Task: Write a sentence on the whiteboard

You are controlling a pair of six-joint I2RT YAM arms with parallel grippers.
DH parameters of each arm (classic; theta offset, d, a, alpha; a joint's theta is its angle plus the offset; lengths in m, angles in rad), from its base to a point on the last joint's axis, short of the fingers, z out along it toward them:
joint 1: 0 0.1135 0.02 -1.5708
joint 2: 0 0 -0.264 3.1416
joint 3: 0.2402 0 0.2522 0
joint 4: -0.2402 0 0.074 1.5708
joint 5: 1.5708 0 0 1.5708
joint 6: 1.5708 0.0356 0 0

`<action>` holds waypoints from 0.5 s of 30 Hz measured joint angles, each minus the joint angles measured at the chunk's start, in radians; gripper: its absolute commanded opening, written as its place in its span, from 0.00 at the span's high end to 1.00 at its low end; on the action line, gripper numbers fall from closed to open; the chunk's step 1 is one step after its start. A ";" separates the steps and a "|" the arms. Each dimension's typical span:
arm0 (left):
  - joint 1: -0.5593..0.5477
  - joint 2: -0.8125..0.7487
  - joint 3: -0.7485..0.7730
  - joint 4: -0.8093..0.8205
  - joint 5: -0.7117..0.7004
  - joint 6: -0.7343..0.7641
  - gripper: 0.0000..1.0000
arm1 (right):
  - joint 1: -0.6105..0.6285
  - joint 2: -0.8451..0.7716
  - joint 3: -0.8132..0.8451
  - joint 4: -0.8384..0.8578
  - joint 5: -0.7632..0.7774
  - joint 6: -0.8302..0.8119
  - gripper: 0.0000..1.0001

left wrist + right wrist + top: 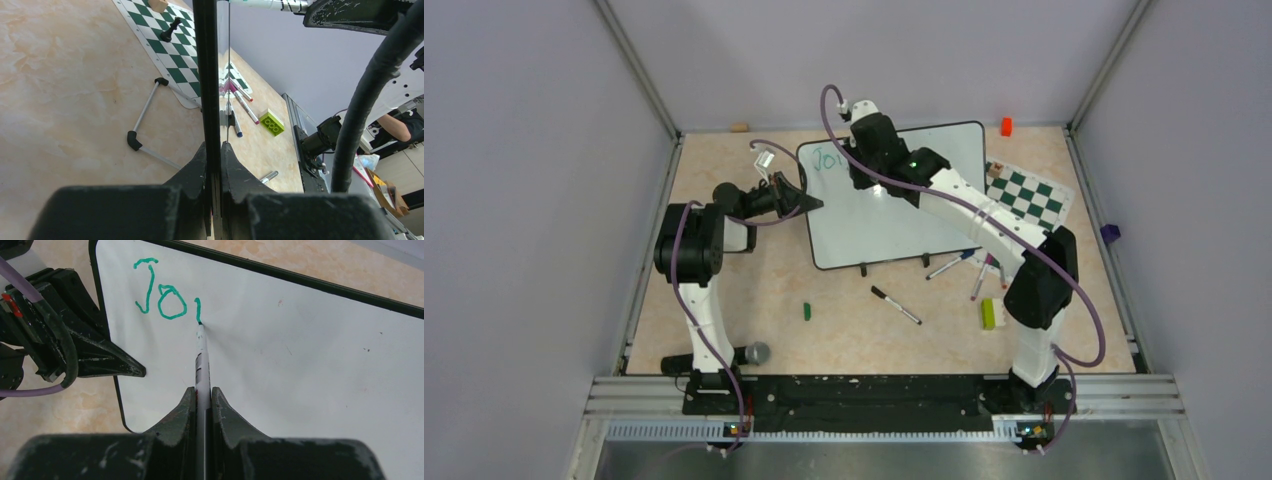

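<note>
The whiteboard (894,215) lies tilted on the table, seen large in the right wrist view (300,355). Teal-green writing (165,295) at its top left reads "Jo" plus one short stroke; it shows in the top view (826,159) too. My right gripper (202,392) is shut on a white marker (201,347) whose tip touches the board at the end of that stroke. My left gripper (214,147) is shut on the whiteboard's black left edge (206,75); in the top view it (814,204) grips the board's left side.
A green-and-white chess mat (1027,197) lies right of the board, with a black pawn (170,30) on it. Loose markers (895,305) (951,265), a green cap (806,311), a lime brick (989,313), an orange block (1006,126) and a microphone (749,353) lie around.
</note>
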 measured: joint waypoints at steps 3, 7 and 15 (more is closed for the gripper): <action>0.000 0.000 0.000 0.000 0.000 0.000 1.00 | 0.000 0.000 0.000 0.000 0.001 0.000 1.00; 0.000 0.000 0.000 0.000 0.000 0.000 1.00 | -0.001 0.000 0.000 0.000 0.002 0.000 1.00; 0.000 0.000 0.000 0.001 0.000 0.000 1.00 | -0.003 0.001 0.012 -0.014 0.006 -0.001 1.00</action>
